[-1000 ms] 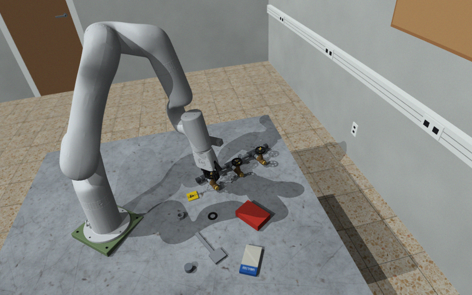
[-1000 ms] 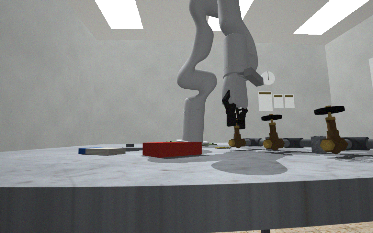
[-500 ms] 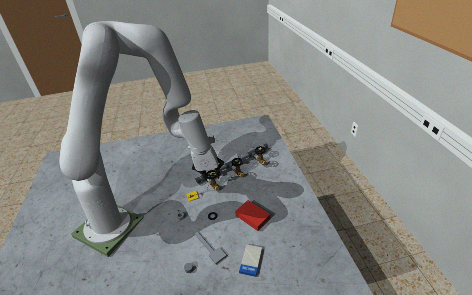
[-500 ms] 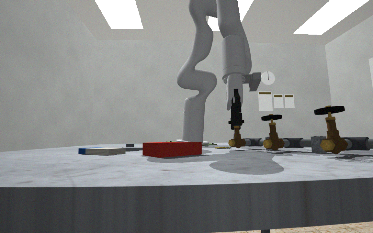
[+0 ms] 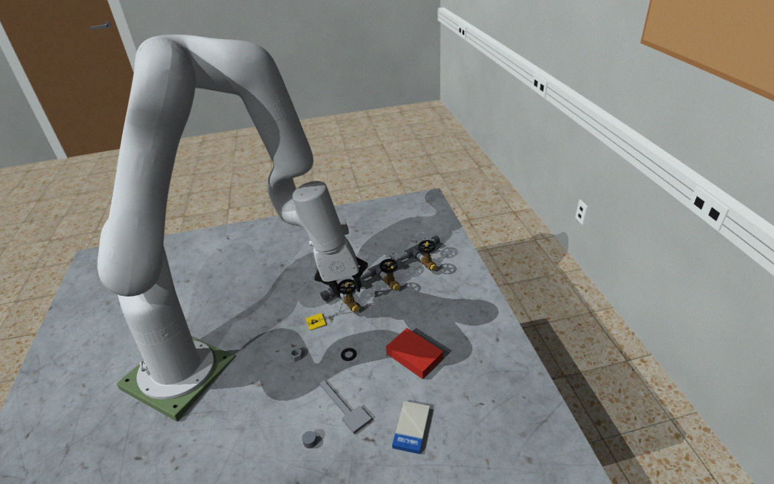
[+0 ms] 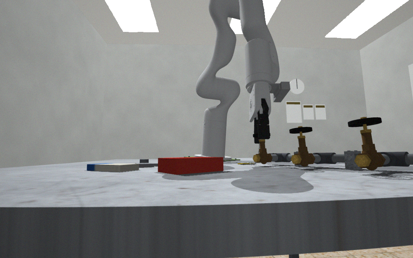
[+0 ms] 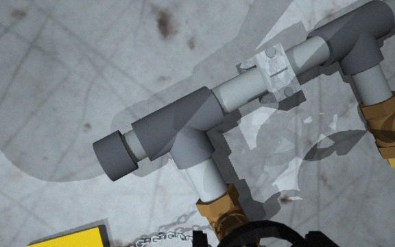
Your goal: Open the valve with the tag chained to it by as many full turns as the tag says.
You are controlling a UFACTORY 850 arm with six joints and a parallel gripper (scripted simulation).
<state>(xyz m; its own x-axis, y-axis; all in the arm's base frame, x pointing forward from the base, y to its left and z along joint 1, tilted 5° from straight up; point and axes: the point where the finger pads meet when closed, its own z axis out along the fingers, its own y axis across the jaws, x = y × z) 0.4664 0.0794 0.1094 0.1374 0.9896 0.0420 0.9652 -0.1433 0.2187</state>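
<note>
Three brass valves with black handwheels stand in a row on a grey pipe [image 5: 371,273] [image 7: 184,120]. The nearest valve [image 5: 352,300] [image 6: 261,157] [image 7: 223,210] has a chain [image 7: 163,237] leading to a yellow tag [image 5: 316,321] [image 7: 70,238] marked 4. My gripper [image 5: 347,285] [image 6: 261,138] [image 7: 260,240] comes down from above and is shut on that valve's handwheel [image 7: 262,226]. The middle valve [image 5: 388,267] [image 6: 301,144] and the far valve [image 5: 426,247] [image 6: 365,141] stand free. The middle valve's brass body also shows in the wrist view [image 7: 389,127].
A red block [image 5: 415,351] [image 6: 190,165] lies in front of the valves. A white and blue box [image 5: 412,426] [image 6: 113,167], a black ring [image 5: 349,350], a grey nut [image 5: 298,353], a grey flat tool [image 5: 347,409] and a grey cylinder [image 5: 312,438] lie nearer. The arm's base [image 5: 176,379] stands at the left.
</note>
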